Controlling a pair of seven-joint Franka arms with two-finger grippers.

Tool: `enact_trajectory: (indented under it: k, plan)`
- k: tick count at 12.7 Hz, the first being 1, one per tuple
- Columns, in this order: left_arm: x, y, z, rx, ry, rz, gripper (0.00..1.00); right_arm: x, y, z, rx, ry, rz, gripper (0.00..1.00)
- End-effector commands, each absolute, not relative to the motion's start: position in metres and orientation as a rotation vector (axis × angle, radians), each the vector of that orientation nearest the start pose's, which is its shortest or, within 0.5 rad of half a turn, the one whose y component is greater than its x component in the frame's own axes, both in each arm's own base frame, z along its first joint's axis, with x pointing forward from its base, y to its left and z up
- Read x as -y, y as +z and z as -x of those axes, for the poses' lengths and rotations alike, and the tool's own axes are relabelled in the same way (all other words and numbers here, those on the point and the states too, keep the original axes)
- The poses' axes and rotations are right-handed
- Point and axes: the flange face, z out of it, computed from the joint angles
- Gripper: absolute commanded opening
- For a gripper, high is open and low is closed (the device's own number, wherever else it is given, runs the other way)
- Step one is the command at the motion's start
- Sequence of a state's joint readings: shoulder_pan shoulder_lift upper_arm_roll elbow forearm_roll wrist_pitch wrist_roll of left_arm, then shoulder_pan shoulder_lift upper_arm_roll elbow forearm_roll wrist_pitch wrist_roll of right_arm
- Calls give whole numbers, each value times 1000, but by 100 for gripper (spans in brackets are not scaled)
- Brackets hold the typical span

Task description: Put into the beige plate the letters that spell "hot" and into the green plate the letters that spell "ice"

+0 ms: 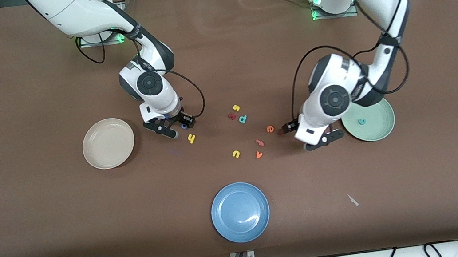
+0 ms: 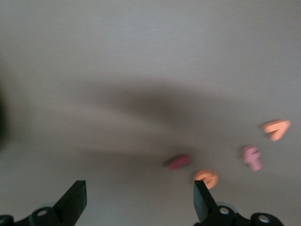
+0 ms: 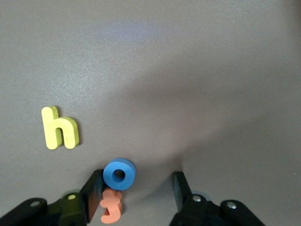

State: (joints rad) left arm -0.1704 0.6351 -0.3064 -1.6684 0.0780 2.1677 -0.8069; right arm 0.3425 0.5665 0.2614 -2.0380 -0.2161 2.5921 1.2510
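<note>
The front view looks down from high across the brown table, facing both arm bases. Each wrist view looks steeply down, close over the table; the right one shares the yellow foam h with the front view.

Plates: three are counted, namely one beige plate, one green plate and one blue plate.

Foam letters: twelve are made out.
- Yellow, three: h, s, u.
- Orange, three: e, v, one unread orange letter.
- Teal, two: c, p or d.
- Blue, one: o.
- Pink, one: pink letter.
- Red, two: red letter, dark red bar.
</note>
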Motion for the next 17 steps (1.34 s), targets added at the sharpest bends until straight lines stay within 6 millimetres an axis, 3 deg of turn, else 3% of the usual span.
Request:
enact_trajectory:
  k: [1, 8, 9, 11, 13, 17]
  plan:
    - [310, 209, -612, 642, 194, 3147, 98, -337, 171, -479, -737, -1, 3033, 53]
    - [318, 184, -602, 586, 192, 3122, 64, -334, 174, -480, -709, -8, 3041, 38]
    - [319, 182, -601, 593, 177, 3104, 62, -332, 177, -481, -703, -12, 3043, 32]
    - [323, 175, -598, 582, 164, 3085, 60, -330, 182, -482, -705, -22, 3043, 32]
    - [323, 173, -597, 586, 168, 3083, 58, -330, 192, -485, -705, -43, 3037, 32]
    - [325, 171, -595, 581, 174, 3081, 35, -307, 232, -499, -712, -57, 3084, 32]
